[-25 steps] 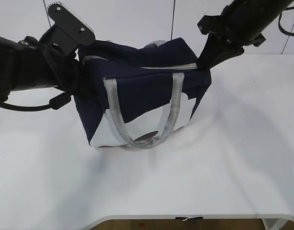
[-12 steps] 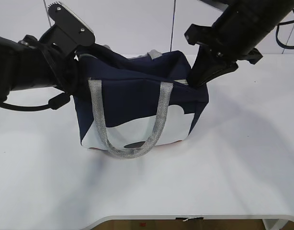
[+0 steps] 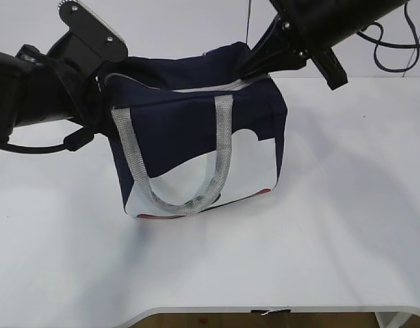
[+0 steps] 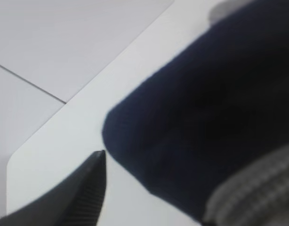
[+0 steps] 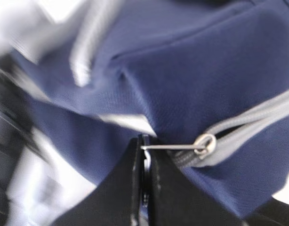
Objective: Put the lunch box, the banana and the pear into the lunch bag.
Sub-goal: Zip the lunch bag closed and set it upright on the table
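Standing upright on the white worktop, the navy lunch bag shows its white front panel and 1 grey webbing handle looping down across it. Its grey zipper runs along the top edge, with only a narrow gap between the 2 tapes where the right wrist view shows it. The right end effector has its jaws pressed together on the ring pull of that zipper (the thin wire ring lies flat between the dark tips). In the exterior view this arm reaches down to the bag's top right corner. The left end effector sits against the bag's upper left end; the left wrist view is blurred and shows only 1 dark fingertip just beside the navy fabric, but its jaws are apart.
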Robot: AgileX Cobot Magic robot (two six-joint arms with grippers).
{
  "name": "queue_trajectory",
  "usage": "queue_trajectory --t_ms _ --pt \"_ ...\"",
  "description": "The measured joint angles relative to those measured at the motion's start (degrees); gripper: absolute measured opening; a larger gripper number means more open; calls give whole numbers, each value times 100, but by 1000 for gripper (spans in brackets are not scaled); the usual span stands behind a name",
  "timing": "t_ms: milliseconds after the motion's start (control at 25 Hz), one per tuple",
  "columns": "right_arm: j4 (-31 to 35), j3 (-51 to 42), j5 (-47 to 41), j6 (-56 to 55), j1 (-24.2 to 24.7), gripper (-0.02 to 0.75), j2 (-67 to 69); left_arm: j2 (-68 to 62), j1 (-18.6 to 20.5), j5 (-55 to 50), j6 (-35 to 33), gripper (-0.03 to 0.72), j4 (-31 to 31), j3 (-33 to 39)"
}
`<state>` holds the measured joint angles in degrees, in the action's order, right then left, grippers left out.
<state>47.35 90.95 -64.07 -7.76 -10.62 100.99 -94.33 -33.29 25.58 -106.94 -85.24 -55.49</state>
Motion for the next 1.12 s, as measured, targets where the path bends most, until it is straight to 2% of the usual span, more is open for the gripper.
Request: queue_trajectory --t_ms 120,240,560,800,1120 --pt "254 0 363 -290 149 6 0 0 0 142 0 510 0 0" --pt "328 0 599 -602 268 6 12 0 0 175 0 531 0 0" --pt "527 -45 843 -1466 277 6 290 161 0 175 0 538 0 -4" --pt "921 -56 1103 -1518 287 6 311 246 0 165 -380 539 -10 -4" --pt "1228 -65 1341 -1519 287 6 402 657 0 -67 -456 540 -85 -4"
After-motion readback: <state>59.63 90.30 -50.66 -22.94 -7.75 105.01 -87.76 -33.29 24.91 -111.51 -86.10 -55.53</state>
